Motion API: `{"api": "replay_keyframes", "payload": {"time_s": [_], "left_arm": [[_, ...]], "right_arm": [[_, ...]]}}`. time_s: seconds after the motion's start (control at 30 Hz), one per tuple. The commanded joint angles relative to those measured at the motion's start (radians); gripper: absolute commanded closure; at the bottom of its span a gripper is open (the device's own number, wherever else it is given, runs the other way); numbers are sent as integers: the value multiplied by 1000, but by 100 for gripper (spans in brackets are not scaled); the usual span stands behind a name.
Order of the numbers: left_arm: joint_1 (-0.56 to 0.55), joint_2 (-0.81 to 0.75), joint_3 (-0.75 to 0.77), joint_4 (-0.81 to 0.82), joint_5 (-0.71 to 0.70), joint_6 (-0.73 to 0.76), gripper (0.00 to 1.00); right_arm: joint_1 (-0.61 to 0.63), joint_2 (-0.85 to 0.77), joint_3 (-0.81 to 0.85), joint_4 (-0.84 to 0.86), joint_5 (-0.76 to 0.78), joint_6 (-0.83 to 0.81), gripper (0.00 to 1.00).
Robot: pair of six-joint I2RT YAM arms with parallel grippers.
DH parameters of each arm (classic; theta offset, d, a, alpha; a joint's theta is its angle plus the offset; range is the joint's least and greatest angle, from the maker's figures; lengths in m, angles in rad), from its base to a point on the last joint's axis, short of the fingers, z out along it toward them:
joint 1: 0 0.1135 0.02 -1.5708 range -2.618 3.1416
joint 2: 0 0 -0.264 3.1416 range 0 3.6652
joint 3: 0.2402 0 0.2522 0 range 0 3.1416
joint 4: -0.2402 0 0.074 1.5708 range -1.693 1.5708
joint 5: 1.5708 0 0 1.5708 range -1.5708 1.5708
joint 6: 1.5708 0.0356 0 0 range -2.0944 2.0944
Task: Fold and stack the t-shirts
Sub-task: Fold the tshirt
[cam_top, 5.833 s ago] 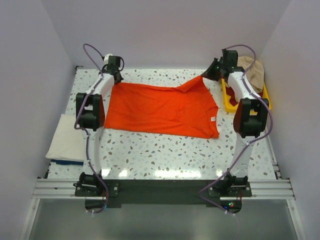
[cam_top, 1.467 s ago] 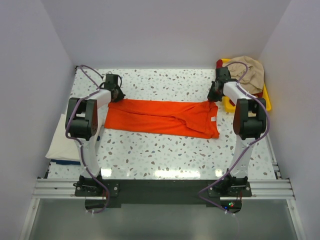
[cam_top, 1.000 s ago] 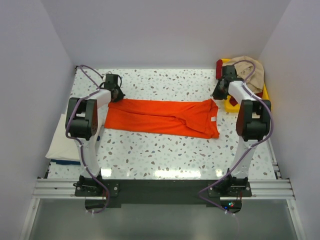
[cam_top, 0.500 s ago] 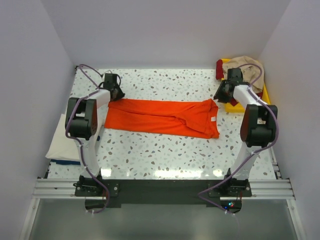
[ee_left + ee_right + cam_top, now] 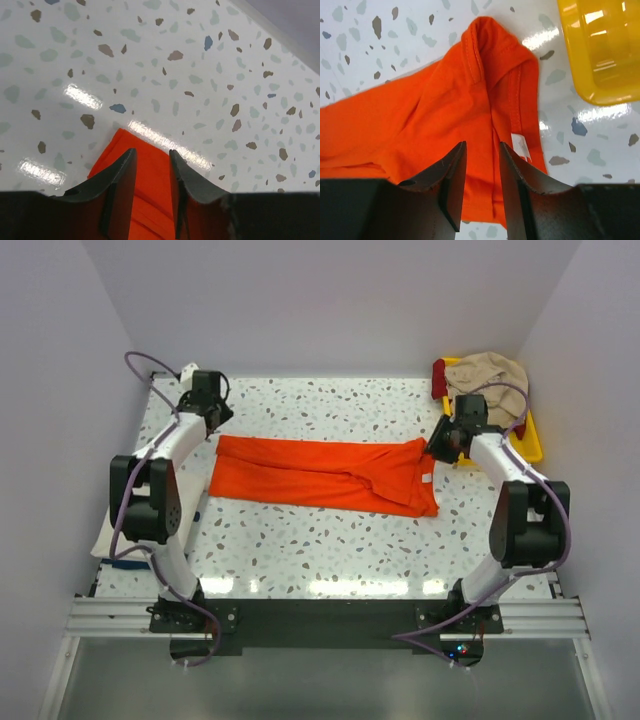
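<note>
Cream-white cloth lies nearest me on the left: a folded cream tee (image 5: 112, 536) with a navy edge (image 5: 128, 563) showing under it, which I take as the start of the stack, partly hidden by the left arm's elbow. Beyond a bare stretch of speckled table (image 5: 330, 550), the orange t-shirt (image 5: 320, 475) lies mid-table as a long band running left to right, so I judge one lengthwise fold is in. The band has yet to be folded crosswise and carried to the stack. Its right end looks untidy, with the collar and a sleeve bunched near the white neck tag (image 5: 520, 145), and I'd want that flattened first. At the band's far left corner the left gripper (image 5: 151, 152) hovers with its jaws partly parted and nothing between them, the orange corner lying on the table below. The right gripper (image 5: 482, 147) stands the same way over the collar end, part-open and empty. Just beside it is the yellow tray (image 5: 530, 445), close enough to crowd that arm's swing. Farthest back, a beige tee (image 5: 490, 375) and a dark red tee (image 5: 440, 375) sit heaped in the tray, unfolded, so most of the job remains.
</note>
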Motion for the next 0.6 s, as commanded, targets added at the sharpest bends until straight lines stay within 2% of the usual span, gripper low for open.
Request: {"api": "replay_keyframes", "payload": {"time_s": [0.0, 0.2, 0.57], "left_arm": [[17, -76, -33, -110, -126, -78, 63], [31, -87, -115, -127, -96, -152, 64], [33, -22, -104, -124, -31, -213, 64]], "right_arm": [[2, -108, -52, 41, -15, 36, 64], [30, -217, -130, 44, -38, 54, 63], [51, -277, -245, 63, -37, 63, 63]]}}
